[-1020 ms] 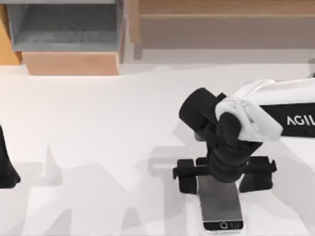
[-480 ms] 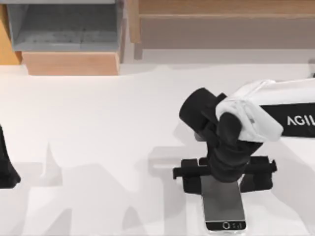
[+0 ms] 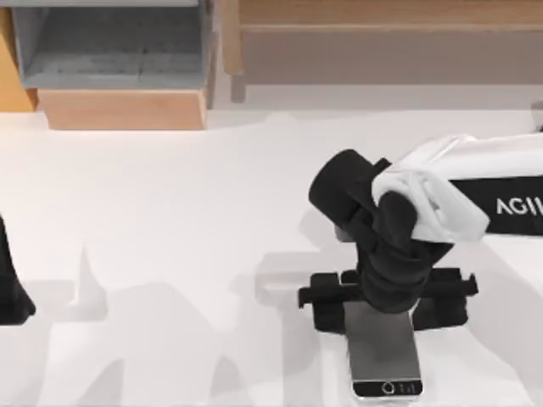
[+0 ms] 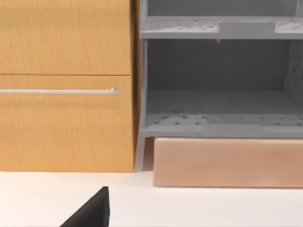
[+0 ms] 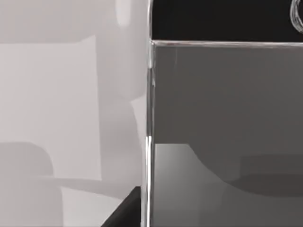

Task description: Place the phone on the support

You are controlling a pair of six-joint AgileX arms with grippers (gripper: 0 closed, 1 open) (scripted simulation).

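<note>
The phone (image 3: pixel 386 354) lies flat on the table (image 3: pixel 170 254) near its front edge, right of centre. The right gripper (image 3: pixel 386 312) sits over its far end, fingers spread either side; whether they grip cannot be told. Judgement: close squarely on the long edges before lifting. The left gripper (image 3: pixel 13 292) is parked at the left edge.

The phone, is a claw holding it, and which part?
Cannot tell. The right claw sits over the far end of the phone, hiding any grip. The left claw idles at the table's left edge.
</note>
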